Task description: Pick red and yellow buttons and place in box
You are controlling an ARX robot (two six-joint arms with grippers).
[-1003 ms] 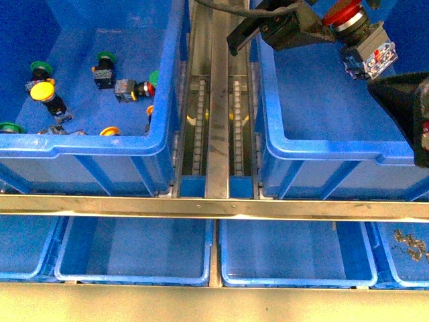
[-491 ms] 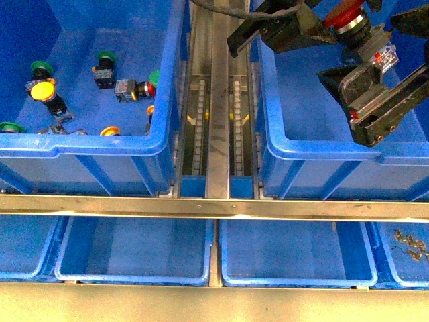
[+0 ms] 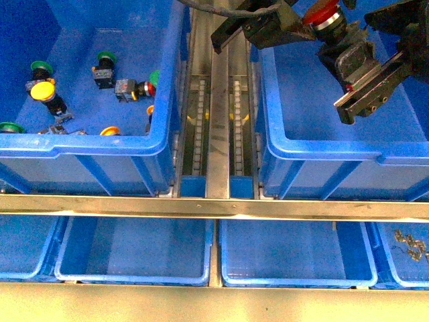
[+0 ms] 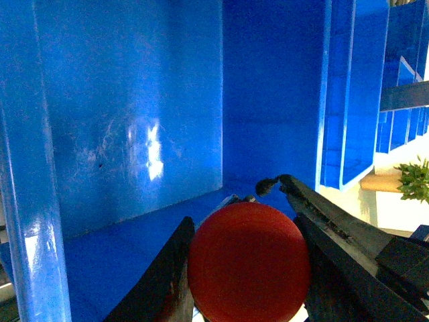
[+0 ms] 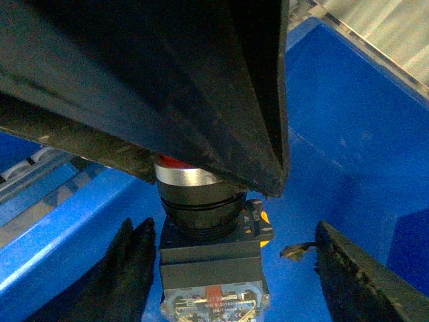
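My left gripper (image 3: 310, 21) is shut on a red button (image 3: 322, 13) and holds it over the box (image 3: 335, 149), the deep blue bin on the right. In the left wrist view the red cap (image 4: 249, 263) fills the gap between my left gripper's (image 4: 234, 204) fingers, above the box's inside. My right gripper (image 3: 358, 80) is open, its fingers on either side of the button's black-and-silver body (image 5: 211, 268), apart from it. A yellow button (image 3: 42, 89), a red button (image 3: 142, 88) and an orange cap (image 3: 109, 131) lie in the left bin (image 3: 87, 144).
Green-capped switches (image 3: 105, 59) lie among the others in the left bin. A metal roller track (image 3: 216, 100) runs between the two bins. A metal rail (image 3: 214, 204) crosses in front, with shallow blue trays (image 3: 134, 251) below it. Small metal parts (image 3: 410, 245) lie in the far right tray.
My right gripper has moved up and left, and its open fingers now straddle the held button's body. My left gripper with the red button has shifted a little left.
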